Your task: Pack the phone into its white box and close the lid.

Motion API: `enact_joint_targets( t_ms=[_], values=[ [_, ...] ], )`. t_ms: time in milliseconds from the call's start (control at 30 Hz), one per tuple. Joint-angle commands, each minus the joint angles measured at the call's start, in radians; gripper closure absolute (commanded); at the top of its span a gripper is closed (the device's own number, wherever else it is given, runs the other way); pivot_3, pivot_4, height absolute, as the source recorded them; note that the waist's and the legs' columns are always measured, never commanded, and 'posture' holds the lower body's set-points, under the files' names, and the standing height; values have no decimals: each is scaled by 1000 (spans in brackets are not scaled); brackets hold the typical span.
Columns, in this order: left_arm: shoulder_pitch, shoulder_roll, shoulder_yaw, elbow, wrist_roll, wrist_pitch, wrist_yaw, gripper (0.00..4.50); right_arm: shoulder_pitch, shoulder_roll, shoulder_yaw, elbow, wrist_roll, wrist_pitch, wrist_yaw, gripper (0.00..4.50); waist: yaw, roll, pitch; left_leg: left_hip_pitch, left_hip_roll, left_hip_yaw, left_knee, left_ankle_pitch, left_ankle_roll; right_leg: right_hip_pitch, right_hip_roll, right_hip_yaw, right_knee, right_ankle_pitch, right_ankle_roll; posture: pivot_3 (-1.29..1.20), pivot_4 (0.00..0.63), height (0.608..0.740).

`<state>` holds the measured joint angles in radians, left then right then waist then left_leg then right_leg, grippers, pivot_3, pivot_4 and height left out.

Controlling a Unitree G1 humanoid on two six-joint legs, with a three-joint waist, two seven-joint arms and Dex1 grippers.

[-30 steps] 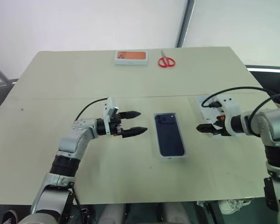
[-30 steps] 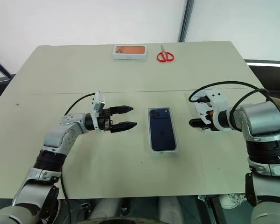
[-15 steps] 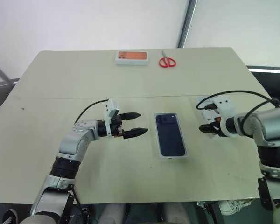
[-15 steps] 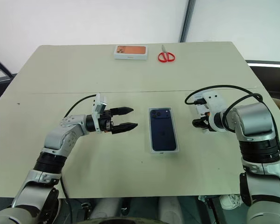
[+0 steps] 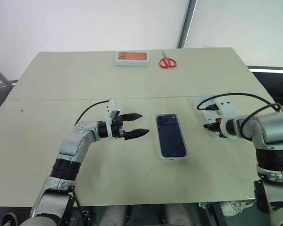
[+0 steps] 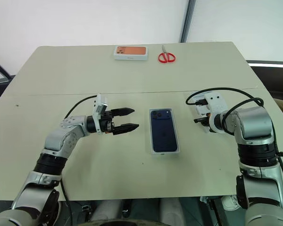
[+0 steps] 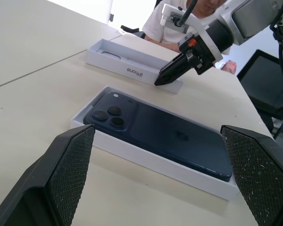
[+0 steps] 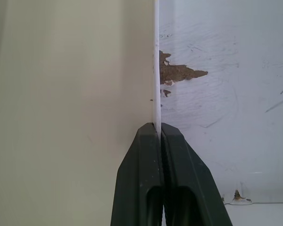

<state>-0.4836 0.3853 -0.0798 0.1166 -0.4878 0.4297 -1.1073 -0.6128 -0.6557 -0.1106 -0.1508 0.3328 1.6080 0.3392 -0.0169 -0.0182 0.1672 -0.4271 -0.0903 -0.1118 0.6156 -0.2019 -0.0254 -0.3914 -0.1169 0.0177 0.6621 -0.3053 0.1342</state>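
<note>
Right wrist view: black-fingered right gripper pinches the shallow white cardboard lid wall near the table's right edge; lift it level. Left gripper gapes empty.

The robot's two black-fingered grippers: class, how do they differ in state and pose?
The left gripper is open and empty; the right gripper is shut on the wall of the shallow white lid. The left gripper points level at the dark navy phone; the right gripper tilts down. Both have two black fingers.
</note>
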Motion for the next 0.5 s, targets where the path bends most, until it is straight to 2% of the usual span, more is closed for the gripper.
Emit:
enact_joint_targets(
  t_ms=[33,133,200,300,367,433,500],
  values=[
    [-20,13,40,-6,-22,5,2,0,-62,30,-60,-62,38,-7,6,4463,-1,0,0,0,0,0,0,0,0,0,0,0,0,0,0,0,150,740],
    [-26,24,64,-6,-37,20,2,0,-122,155,-230,-50,118,3,-3,4463,-2,0,0,0,0,0,-1,0,0,-1,0,1,0,0,0,0,150,740],
    [-29,29,78,-9,-47,34,2,0,-138,203,-284,-52,177,6,-7,4463,0,0,0,0,0,0,-1,0,0,-1,0,0,0,0,0,0,150,740],
    [-30,50,107,-21,-63,56,4,0,-167,310,-399,-62,354,6,-24,4463,2,1,0,0,0,0,0,0,0,-1,0,0,0,0,0,0,150,740],
    [-31,66,132,-35,-85,86,15,0,-192,407,-518,-18,554,6,-118,4463,1,1,0,0,0,0,0,0,0,-1,0,1,1,0,0,0,150,740],
    [-35,78,160,-51,-108,114,31,0,-185,471,-579,0,738,6,-219,4463,1,1,0,0,0,0,-1,0,0,-1,0,1,1,0,0,0,150,740],
    [-36,89,184,-68,-135,144,45,0,-125,477,-542,-5,951,6,-317,4463,2,1,0,0,0,-1,-1,0,0,-1,0,1,1,0,0,0,150,740]
  ],
)
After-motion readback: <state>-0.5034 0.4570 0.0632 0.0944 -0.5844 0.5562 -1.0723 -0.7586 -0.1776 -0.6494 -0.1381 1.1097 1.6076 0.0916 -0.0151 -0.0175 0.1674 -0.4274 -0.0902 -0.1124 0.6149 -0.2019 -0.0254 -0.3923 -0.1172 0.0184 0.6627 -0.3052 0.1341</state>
